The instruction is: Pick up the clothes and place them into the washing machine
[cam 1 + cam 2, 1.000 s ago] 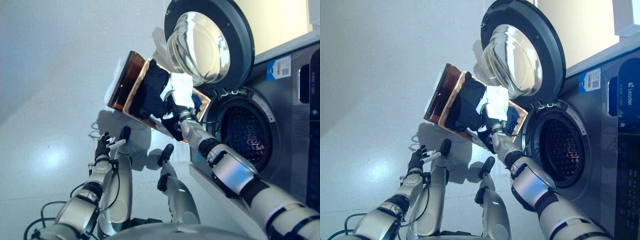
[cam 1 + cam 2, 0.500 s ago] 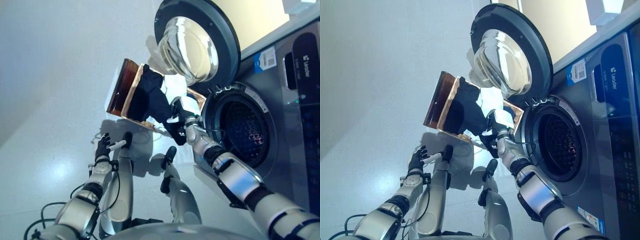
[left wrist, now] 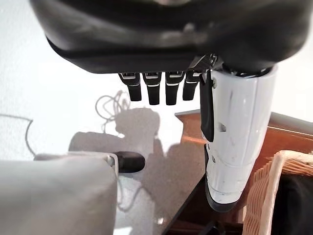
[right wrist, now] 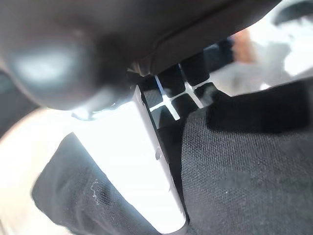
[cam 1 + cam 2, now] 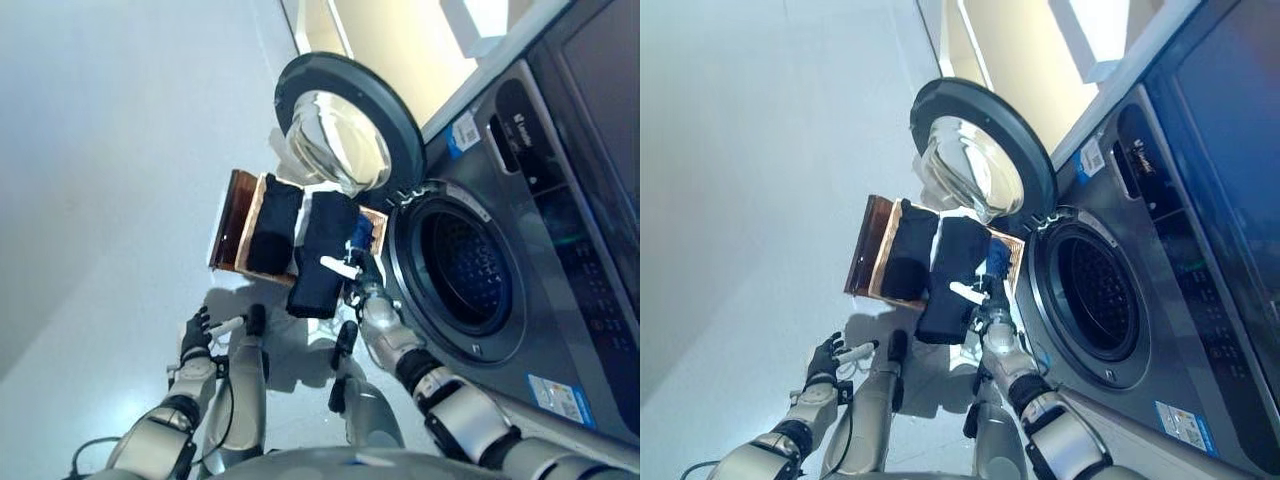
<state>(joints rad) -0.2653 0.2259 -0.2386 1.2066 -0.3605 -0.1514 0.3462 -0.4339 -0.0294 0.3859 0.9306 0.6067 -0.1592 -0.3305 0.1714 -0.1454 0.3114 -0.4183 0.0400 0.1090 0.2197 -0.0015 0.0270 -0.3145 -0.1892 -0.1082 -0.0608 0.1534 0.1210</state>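
Note:
The washing machine stands at the right with its round door swung open and the drum dark. The wicker basket rests on the brown box beside it, with dark clothes and a blue piece inside. My right hand is shut on a black garment, which hangs from it over the basket's near rim, left of the drum. In the right wrist view my thumb presses into the black cloth. My left hand is open, low over the floor.
The pale floor stretches left of the box. The open door hangs above the basket's far side. The left wrist view shows the basket's rim and the box close past my left hand.
The camera has shifted, so more of the machine shows. My right hand has pulled a black garment up out of the basket; it now hangs from the hand. The left hand has risen a little.

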